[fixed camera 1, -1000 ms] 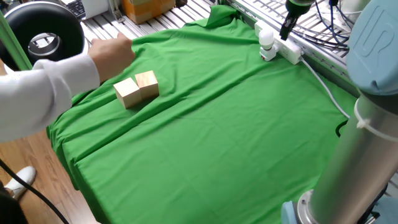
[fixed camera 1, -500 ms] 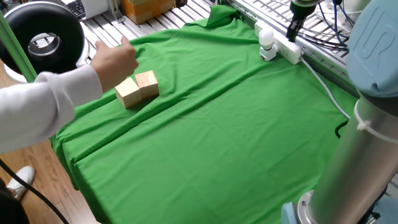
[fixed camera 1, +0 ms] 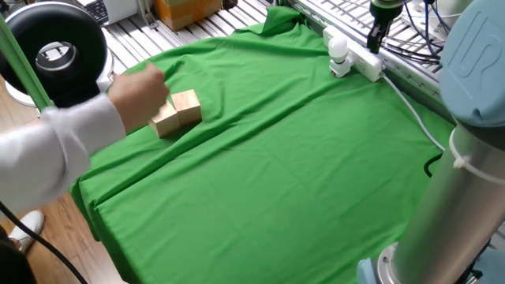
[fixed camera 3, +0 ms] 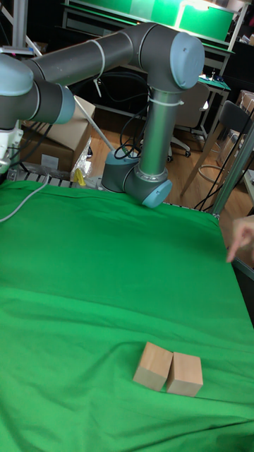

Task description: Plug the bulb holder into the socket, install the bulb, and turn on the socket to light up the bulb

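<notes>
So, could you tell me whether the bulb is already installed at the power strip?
Installed: the bulb stands upright at the end of the power strip.

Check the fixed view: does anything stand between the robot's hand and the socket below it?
Nothing visible does. The hand hangs directly over the socket, with only open air between. The bulb stands at the strip's left end, off to the side.

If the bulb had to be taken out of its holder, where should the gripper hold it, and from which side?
Grip the bulb on its rounded white dome, coming straight down from above. It stands upright in the bulb holder on the socket, so only the top is free; the screw base is hidden.
</notes>
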Controlling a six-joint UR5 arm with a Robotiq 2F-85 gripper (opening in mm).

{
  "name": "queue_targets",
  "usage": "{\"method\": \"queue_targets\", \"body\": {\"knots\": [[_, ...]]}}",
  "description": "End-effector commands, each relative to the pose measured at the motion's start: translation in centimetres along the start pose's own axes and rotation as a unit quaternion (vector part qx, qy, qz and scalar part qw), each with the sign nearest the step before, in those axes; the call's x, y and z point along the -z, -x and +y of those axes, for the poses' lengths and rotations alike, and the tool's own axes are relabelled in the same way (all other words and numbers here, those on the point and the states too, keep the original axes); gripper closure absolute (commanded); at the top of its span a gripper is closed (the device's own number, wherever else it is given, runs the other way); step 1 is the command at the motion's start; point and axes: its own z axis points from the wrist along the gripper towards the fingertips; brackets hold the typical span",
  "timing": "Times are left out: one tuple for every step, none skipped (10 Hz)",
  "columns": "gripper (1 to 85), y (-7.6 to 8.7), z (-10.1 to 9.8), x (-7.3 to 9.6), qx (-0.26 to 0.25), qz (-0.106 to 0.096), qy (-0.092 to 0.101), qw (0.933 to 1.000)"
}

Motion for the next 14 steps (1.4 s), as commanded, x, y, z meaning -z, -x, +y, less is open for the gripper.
{"method": "queue_targets", "body": {"knots": [[28.7, 0.4, 0.4, -0.5, -0.040, -0.004, 0.019, 0.9990], [28.7, 0.4, 0.4, -0.8, -0.045, -0.003, 0.022, 0.9987], [28.7, 0.8, 0.5, -0.9, -0.050, -0.007, 0.023, 0.9985], [28.7, 1.0, 0.6, -0.5, -0.062, -0.007, 0.021, 0.9978], [30.7, 1.5, 0.5, -0.6, -0.075, -0.010, 0.022, 0.9969], [31.3, 1.9, 0.4, -1.0, -0.083, -0.014, 0.027, 0.9961], [31.3, 2.2, 0.2, -1.2, -0.092, -0.017, 0.025, 0.9953], [31.3, 2.3, 0.7, -1.1, -0.107, -0.017, 0.034, 0.9935], [31.7, 2.4, 1.2, -1.2, -0.121, -0.017, 0.047, 0.9915], [32.0, 2.7, 1.4, -1.3, -0.126, -0.020, 0.053, 0.9905], [32.0, 2.9, 1.4, -1.3, -0.129, -0.024, 0.055, 0.9898], [32.3, 3.0, 1.4, -1.2, -0.136, -0.027, 0.059, 0.9886], [32.7, 3.1, 1.3, -1.3, -0.140, -0.028, 0.061, 0.9879], [33.3, 3.1, 0.9, -1.4, -0.140, -0.029, 0.061, 0.9879]]}}
